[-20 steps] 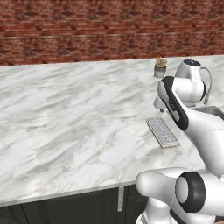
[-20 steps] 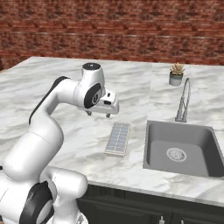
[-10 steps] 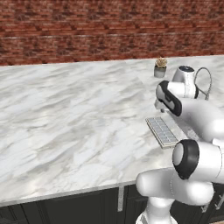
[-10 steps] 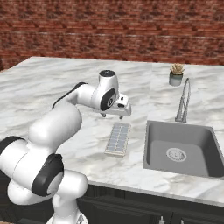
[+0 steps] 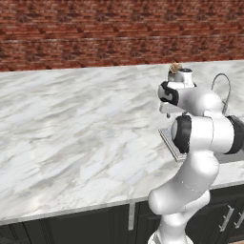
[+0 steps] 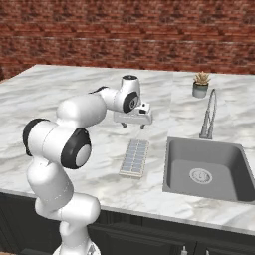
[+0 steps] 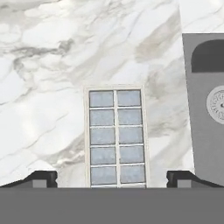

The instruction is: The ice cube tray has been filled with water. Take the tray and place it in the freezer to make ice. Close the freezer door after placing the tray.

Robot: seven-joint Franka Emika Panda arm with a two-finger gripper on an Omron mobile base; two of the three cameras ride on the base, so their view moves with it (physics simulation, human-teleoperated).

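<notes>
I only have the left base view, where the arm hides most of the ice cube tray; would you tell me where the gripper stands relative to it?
Observer: The gripper hangs open above the ice cube tray's far end, not touching.
Operator: Is the tray filled?
Observer: Yes, water fills its two columns of cells.
Operator: Anything close beside it?
Observer: The sink lies right of it, marble counter between.

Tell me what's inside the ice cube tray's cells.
The ice cube tray holds pale blue-grey water in two columns of square cells. The nearest row is cut off at the hand view's bottom, so it can't be checked.
</notes>
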